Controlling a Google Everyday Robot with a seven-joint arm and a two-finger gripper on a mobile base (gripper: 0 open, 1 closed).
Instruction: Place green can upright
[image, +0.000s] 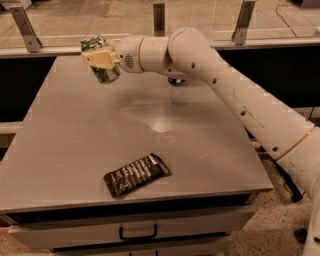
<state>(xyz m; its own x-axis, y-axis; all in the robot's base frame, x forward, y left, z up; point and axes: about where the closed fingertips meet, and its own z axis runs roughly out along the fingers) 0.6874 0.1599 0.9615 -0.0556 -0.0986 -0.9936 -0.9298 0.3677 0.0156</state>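
Note:
The green can (100, 59) has a light green patterned label and is held in the air above the far left part of the grey table (75, 150). It stands nearly upright, tilted a little. My gripper (101, 59) is shut on the green can, with a cream finger (100, 58) across its front. The white arm reaches in from the right.
A dark blue can (176, 81) stands at the far side of the table, mostly hidden behind my arm. A black snack packet (136, 174) lies flat near the front edge. A drawer with a handle (137, 232) is below the tabletop. A railing with posts runs behind.

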